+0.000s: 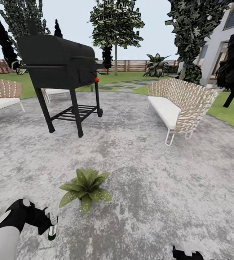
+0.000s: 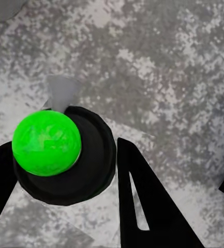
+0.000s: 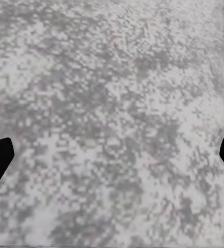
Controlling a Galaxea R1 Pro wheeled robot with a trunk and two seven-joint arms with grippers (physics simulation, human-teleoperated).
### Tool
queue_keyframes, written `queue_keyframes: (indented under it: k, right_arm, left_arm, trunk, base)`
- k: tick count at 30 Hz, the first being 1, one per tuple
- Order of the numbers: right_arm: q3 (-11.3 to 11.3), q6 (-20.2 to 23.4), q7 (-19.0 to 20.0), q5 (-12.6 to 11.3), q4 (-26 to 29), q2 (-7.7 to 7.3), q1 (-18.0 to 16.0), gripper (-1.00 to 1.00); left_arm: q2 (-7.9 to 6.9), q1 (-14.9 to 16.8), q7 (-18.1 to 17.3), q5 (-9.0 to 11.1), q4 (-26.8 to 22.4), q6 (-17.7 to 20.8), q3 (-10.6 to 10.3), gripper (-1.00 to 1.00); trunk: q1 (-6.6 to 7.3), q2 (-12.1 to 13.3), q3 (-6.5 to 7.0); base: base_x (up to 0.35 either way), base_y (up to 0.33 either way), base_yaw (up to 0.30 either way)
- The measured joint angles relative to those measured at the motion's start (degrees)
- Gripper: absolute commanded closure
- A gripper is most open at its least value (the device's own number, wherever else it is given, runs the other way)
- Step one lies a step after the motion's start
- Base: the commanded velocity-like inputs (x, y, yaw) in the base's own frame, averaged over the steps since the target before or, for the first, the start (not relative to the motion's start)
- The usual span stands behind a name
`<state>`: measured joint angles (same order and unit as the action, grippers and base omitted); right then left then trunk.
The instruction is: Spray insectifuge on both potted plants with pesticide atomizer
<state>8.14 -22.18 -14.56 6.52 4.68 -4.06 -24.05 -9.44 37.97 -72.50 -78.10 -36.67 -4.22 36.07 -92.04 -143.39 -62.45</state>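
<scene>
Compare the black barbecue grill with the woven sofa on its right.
The black barbecue grill is a dark, closed drum raised high on thin legs; the woven beige sofa with a white cushion is pale, low and open. The grill has a small wheel and a slatted lower shelf; the sofa has bent white wire legs. Both stand on the mottled grey paved patio.

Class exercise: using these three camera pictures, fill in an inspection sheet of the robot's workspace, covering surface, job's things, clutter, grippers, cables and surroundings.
Surface: mottled grey patio.
Job's things: pesticide atomizer held in the left gripper; one potted plant on the paving just ahead of it.
Clutter: nothing seen.
Grippers: left shut on the atomizer; right gripper open over bare paving.
Cables: nothing seen.
Surroundings: black grill, wicker sofa, wicker chair, lawn, wooden fence, trees.
</scene>
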Motion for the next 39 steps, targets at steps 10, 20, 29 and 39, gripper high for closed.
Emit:
queue_keyframes:
  k: [10, 20, 29, 39]
  right_arm:
    - [0.02, 0.14, 0.18, 0.08, -0.03, -0.34, 0.01, -1.0]
    - [-4.59, 0.18, 0.66, 1.9, 2.58, -0.43, -0.06, -1.0]
    - [-12.72, 0.72, 36.94, 11.81, 23.25, -0.62, -0.79, -1.0]
    - [-12.66, 0.85, 60.36, 24.4, 34.22, 0.02, -1.77, -1.0]
  left_arm:
    - [0.24, -1.66, 2.11, 3.23, 2.59, 0.05, -0.07, 1.0]
    - [1.24, -3.82, 10.09, 7.71, 2.76, -0.53, -0.66, 1.0]
    - [3.44, -2.6, 4.06, 7.48, 3.24, -3.13, -3.42, 1.0]
    - [9.66, 0.16, 0.27, 6.97, 3.29, -2.03, -20.85, 1.0]
  trunk:
    - [0.01, 0.0, 0.45]
    - [0.02, 0.0, 0.46]
    - [0.02, 0.0, 0.46]
    - [0.02, 0.0, 0.45]
  base:
    - [-0.101, -0.207, 0.036]
    - [-0.005, -0.006, 0.0]
    - [0.0, 0.0, 0.0]
    - [0.0, 0.0, 0.0]
